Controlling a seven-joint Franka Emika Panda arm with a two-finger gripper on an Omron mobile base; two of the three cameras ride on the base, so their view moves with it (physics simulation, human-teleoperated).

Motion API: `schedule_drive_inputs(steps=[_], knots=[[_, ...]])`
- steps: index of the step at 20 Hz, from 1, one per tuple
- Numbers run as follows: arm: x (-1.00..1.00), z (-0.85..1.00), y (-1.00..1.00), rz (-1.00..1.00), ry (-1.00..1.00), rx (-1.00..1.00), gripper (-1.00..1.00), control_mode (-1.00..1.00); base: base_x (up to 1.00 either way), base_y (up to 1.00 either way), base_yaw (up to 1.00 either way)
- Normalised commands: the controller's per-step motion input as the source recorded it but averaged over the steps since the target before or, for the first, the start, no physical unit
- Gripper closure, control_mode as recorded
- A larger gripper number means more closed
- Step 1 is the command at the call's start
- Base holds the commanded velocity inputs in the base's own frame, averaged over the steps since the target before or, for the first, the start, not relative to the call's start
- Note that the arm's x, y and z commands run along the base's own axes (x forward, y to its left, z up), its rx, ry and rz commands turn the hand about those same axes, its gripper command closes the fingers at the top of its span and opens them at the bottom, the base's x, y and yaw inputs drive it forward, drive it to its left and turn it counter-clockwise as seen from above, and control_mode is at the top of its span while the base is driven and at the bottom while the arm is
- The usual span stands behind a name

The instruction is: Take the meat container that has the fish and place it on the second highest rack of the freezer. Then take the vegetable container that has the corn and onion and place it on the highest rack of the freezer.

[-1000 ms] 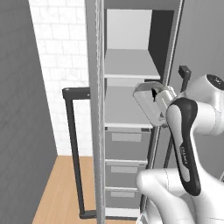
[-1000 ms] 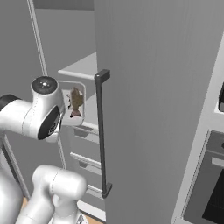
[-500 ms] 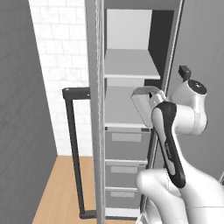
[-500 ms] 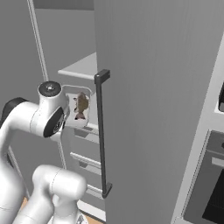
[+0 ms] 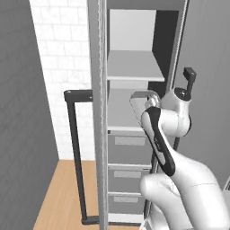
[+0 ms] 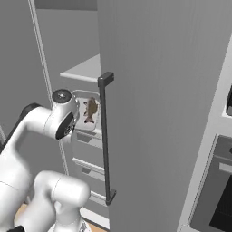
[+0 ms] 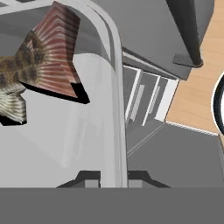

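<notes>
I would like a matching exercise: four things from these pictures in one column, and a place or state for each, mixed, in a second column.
1. fish
2. gripper
3. drawers
4. oven

a. below the shelves
b. inside the container
c. right of the freezer
d. shut on the container's rim

Pairs: 1-b, 2-d, 3-a, 4-c

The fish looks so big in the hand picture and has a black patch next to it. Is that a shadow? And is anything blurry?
Hand view: the fish is big because the camera sits close; the black patch under its tail looks like its shadow on the pale container. Right base view: the fish is small and soft-edged. Left base view: the freezer shelves are evenly lit, without glare.
</notes>
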Motion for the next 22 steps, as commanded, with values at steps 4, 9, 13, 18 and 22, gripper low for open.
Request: schedule_drive_inputs(steps=[4, 9, 13, 18, 22], knots=[[0.96, -0.07, 0.05, 0.00, 0.23, 0.00, 1.00, -1.00, 0.00, 0.00, 0.00], [0.31, -0.47, 0.12, 0.00, 0.29, -0.02, 1.00, -1.00, 0.00, 0.00, 0.00], [0.31, -0.45, 0.01, 0.00, 0.11, -0.05, 1.00, -1.00, 0.00, 0.00, 0.00], [0.39, -0.42, 0.00, 0.00, -0.02, -0.03, 1.00, -1.00, 0.00, 0.00, 0.00], [0.69, -0.35, 0.00, -0.01, -0.15, 0.00, 1.00, -1.00, 0.00, 0.00, 0.00]])
